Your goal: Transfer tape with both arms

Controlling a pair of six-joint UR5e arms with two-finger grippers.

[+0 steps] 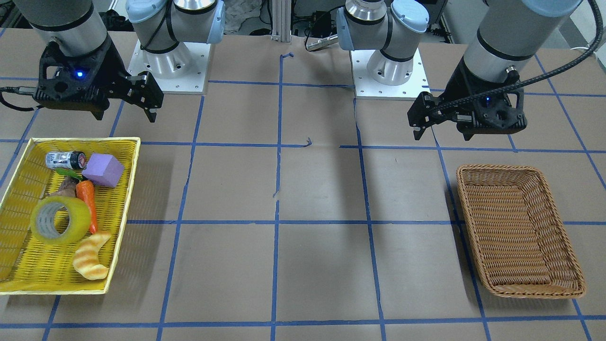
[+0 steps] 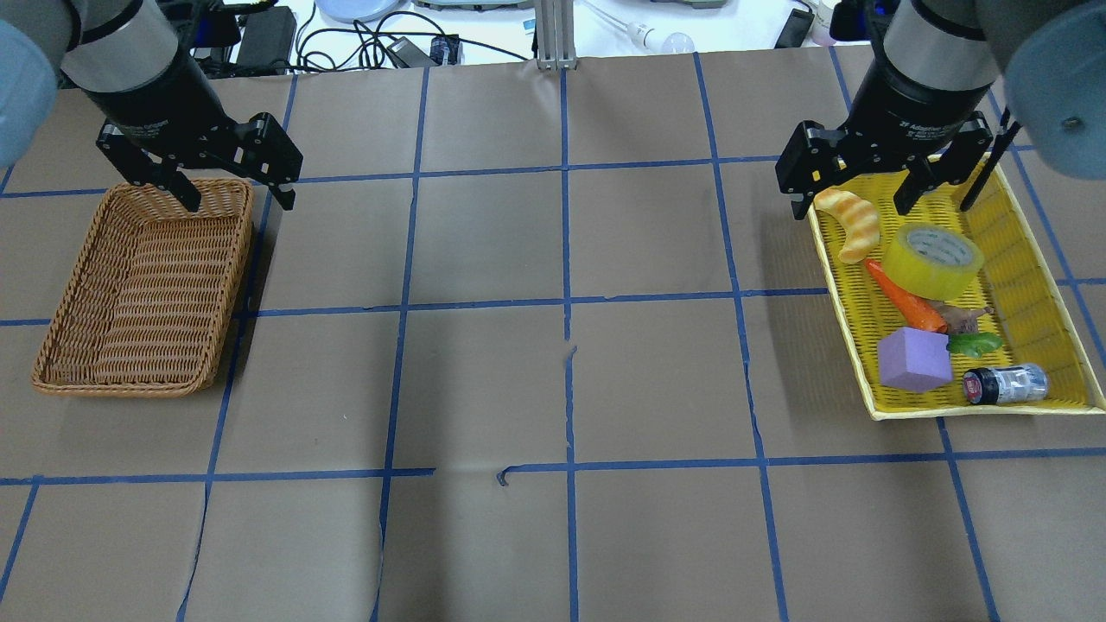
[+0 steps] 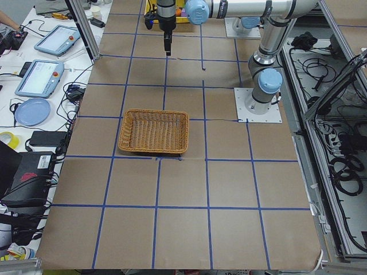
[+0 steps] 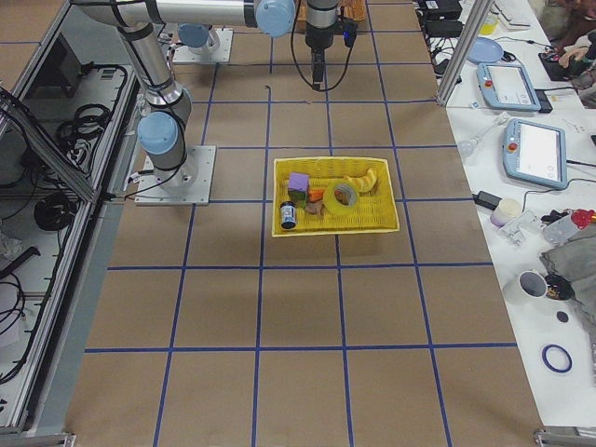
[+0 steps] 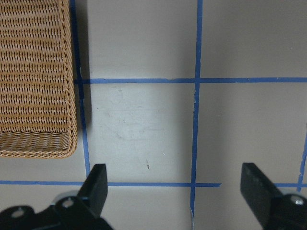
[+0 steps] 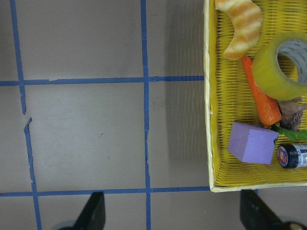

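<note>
The tape (image 1: pixel 60 220), a wide yellow translucent roll with a grey-white core, lies in the yellow basket (image 1: pixel 85 140) among other items. It also shows in the overhead view (image 2: pixel 931 259), the right wrist view (image 6: pixel 280 67) and the exterior right view (image 4: pixel 343 196). My right gripper (image 2: pixel 851 207) hangs open and empty above the table beside the basket, apart from the tape; in the right wrist view (image 6: pixel 175 211) its jaws are wide apart. My left gripper (image 2: pixel 240 201) is open and empty above the table beside the brown wicker basket (image 2: pixel 233 250), and its jaws are also wide apart in the left wrist view (image 5: pixel 175 187).
The yellow basket (image 2: pixel 842 320) also holds a striped croissant toy (image 2: pixel 851 223), an orange carrot (image 2: pixel 907 301), a purple block (image 2: pixel 914 360) and a small can (image 2: pixel 1005 384). The wicker basket (image 1: pixel 497 166) holds nothing. Brown paper with blue tape lines covers the table between them.
</note>
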